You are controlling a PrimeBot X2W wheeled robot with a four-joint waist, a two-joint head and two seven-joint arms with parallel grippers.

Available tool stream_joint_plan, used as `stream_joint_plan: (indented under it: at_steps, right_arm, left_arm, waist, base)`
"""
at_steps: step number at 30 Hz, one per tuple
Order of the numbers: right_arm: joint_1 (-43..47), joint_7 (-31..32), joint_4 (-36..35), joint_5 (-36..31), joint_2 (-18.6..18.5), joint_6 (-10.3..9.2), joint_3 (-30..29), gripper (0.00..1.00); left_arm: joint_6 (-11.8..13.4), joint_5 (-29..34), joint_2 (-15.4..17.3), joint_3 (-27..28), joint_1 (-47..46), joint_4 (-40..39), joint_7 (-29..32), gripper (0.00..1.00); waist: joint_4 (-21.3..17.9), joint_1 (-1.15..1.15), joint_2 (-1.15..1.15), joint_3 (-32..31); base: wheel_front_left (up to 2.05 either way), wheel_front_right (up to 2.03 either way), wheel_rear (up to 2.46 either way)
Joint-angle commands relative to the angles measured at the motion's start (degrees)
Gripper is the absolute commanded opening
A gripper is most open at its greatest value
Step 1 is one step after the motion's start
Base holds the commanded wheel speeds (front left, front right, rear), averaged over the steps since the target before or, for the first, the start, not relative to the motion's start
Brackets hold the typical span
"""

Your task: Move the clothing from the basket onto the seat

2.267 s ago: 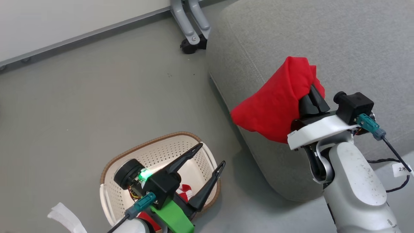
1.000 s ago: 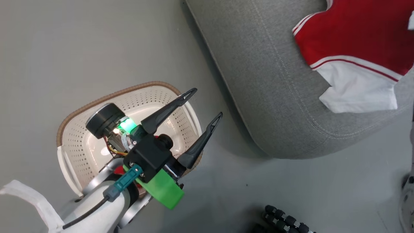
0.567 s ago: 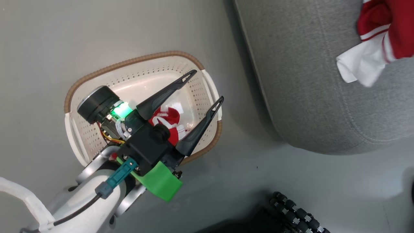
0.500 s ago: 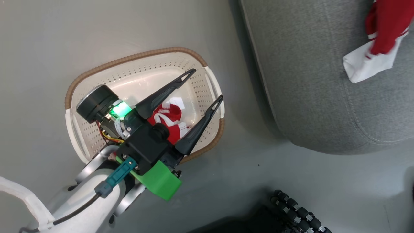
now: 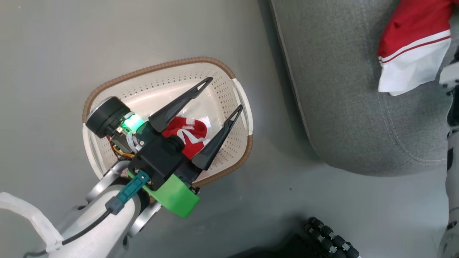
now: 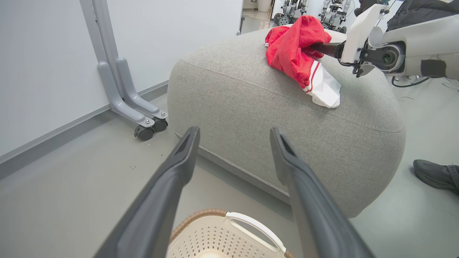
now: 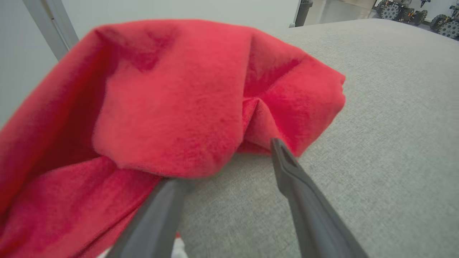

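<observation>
The cream basket [image 5: 107,161] stands on the floor with one red and white piece of clothing [image 5: 188,134] bunched in its bottom. My left gripper [image 5: 223,93] hovers above it, open and empty, with the basket's rim [image 6: 222,236] below its fingers. On the grey seat [image 5: 340,107] lies a second red garment with a white panel [image 5: 412,46]. My right gripper [image 7: 229,161] is open at that garment [image 7: 172,107], whose fold drapes over the left fingertip. The right wrist [image 6: 362,39] reaches in from the seat's right side.
Grey caster legs of a stand [image 6: 140,114] sit by the wall left of the seat. A person's dark shoe [image 6: 434,175] rests on the floor to the seat's right. A black ribbed part [image 5: 330,240] shows at the bottom of the head view.
The head view has shifted. My right gripper has opened, and the red garment that hung bunched over the seat now lies spread on it. The left gripper stays open over the basket.
</observation>
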Motion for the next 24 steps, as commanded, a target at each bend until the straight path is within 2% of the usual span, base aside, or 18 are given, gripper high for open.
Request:
stream_joint_plan:
  at_steps: [1,11,18,24]
  right_arm:
    - [2.09,-0.18,-1.08,-0.33,0.56,-0.02,-0.32,1.0]
    - [16.3,-0.19,-17.67,-3.69,7.24,-0.02,-1.09,1.0]
    - [25.09,-0.19,-29.46,-5.57,10.15,-0.03,3.82,1.0]
    - [30.1,-0.18,-33.35,-5.87,10.56,-0.03,9.17,1.0]
  left_arm:
    - [0.31,-0.26,-0.31,0.11,0.87,0.49,-0.71,1.0]
    - [1.65,-2.87,-2.57,0.08,4.3,4.95,-5.59,1.0]
    - [3.06,-4.39,-4.26,0.65,6.43,8.95,-9.08,1.0]
    - [3.71,-5.82,-5.46,1.78,7.96,12.1,-11.48,1.0]
  waist:
    - [-0.07,-0.01,0.0,-2.89]
    - [1.91,-0.01,0.0,-11.64]
    - [4.72,-0.01,0.0,-17.22]
    - [8.1,-0.01,0.0,-21.4]
  base:
    - [0.0,0.0,0.0]
    - [0.0,0.0,0.0]
    - [0.0,0.0,0.0]
    - [0.0,0.0,0.0]
